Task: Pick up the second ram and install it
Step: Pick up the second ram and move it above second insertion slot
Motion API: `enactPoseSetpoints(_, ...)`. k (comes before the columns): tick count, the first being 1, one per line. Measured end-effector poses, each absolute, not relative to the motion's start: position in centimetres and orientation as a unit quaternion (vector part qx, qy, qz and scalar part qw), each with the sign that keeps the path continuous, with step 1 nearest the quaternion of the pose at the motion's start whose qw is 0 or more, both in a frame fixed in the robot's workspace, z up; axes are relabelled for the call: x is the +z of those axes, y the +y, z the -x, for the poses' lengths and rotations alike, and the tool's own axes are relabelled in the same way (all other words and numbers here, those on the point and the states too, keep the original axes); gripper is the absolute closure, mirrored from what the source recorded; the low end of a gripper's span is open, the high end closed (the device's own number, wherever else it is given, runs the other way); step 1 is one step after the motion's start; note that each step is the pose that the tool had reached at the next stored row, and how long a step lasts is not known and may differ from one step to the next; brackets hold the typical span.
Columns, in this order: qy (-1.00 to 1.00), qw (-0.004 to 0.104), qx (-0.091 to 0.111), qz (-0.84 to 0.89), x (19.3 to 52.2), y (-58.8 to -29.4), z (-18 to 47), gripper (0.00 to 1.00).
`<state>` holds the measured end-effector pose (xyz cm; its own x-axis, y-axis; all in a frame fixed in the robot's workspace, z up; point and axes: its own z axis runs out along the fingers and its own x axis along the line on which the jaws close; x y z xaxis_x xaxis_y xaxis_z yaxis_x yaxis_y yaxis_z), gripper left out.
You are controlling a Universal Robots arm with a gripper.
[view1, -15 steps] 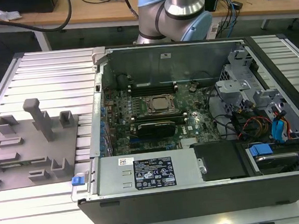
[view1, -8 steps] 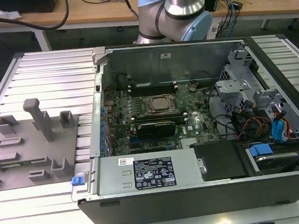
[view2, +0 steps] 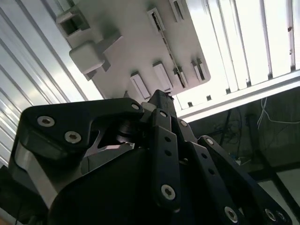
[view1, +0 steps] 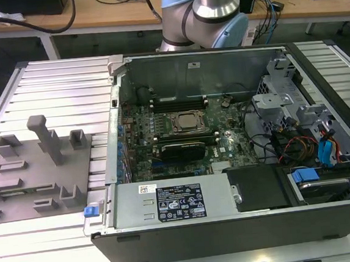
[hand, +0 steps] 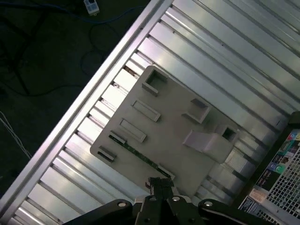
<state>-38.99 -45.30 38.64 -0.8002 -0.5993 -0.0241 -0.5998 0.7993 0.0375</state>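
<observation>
Ram (hand: 137, 153) sits in a slot of the fixture (hand: 171, 117) on the desk (hand: 225, 56), not yet picked up or installed, while my end effector (hand: 161, 182) hangs over it, closed and holding nothing.

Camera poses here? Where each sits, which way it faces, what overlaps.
Exterior view: off-arm, raised, looking down on open computer case and grey plate; arm beyond the case.
First wrist view: on arm, looking down past gripper at plate holding the second ram.
Second wrist view: on arm, looking past gripper at plate.
Shared: all see the plate.
</observation>
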Motion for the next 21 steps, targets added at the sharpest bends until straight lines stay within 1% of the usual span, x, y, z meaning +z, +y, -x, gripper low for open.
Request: enactPoseSetpoints(21,0.914,0.003,0.022,0.405,38.64,-45.3,38.99,0.89)
